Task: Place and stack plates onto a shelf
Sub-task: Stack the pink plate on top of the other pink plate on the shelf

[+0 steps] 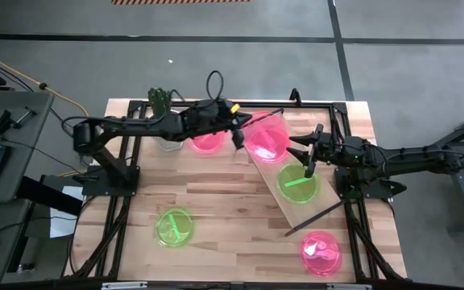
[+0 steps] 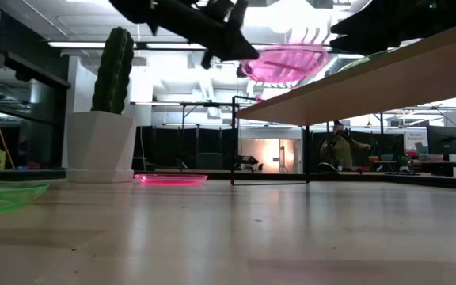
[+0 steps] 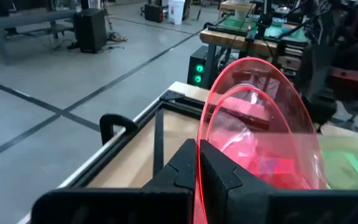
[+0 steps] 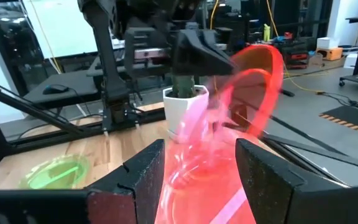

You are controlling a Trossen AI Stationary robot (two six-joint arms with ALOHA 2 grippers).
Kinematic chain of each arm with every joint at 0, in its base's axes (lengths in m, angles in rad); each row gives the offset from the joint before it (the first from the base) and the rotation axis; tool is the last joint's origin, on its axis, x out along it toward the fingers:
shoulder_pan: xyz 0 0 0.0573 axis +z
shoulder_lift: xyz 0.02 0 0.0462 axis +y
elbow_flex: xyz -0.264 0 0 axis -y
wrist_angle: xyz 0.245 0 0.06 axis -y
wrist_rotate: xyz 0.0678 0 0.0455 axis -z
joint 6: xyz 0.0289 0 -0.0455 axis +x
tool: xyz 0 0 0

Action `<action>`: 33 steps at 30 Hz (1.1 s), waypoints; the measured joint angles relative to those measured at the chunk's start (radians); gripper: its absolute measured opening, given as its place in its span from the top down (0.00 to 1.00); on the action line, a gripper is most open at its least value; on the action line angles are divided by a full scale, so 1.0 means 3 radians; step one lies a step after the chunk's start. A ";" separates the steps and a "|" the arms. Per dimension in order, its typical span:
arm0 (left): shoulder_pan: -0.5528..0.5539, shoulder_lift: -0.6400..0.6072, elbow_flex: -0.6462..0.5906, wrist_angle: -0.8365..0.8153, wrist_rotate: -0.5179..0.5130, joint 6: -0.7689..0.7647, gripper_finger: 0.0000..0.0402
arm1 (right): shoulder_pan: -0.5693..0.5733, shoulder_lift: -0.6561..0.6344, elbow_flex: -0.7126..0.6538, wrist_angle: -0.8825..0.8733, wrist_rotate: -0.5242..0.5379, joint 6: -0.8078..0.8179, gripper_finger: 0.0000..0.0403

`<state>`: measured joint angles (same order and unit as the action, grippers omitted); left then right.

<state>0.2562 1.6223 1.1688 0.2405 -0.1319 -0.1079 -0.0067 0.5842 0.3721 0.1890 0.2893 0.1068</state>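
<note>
So the left end effector [image 1: 238,133] is sitting clamped on the rim of a translucent pink plate [image 1: 267,135], holding it tilted over the upper end of the shelf [image 1: 290,179]. The right end effector [image 1: 310,155] is hanging with its fingers apart beside a green plate [image 1: 297,184] lying on the shelf board. The shelf is resting slanted across the plank bench [image 1: 232,205], where another pink plate [image 1: 321,251] and another green plate [image 1: 174,225] are lying. Grey floor is showing around it.
</note>
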 joint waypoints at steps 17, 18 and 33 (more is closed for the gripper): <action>-0.0029 0.0386 0.0305 -0.0010 -0.0003 0.0019 1.00 | 0.0000 -0.0009 0.0000 0.0187 0.0000 -0.0123 0.54; -0.0040 0.0386 0.0305 -0.0011 -0.0001 0.0020 1.00 | 0.0000 -0.0009 0.0000 0.0188 0.0000 -0.0126 0.54; -0.0122 0.0386 0.0305 -0.0186 -0.0002 0.0201 0.99 | 0.0000 -0.0009 0.0000 0.0187 0.0000 -0.0147 0.54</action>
<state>0.2195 1.7382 1.2602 0.1848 -0.1326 -0.0475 -0.0067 0.5816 0.3721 0.2451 0.2893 0.0628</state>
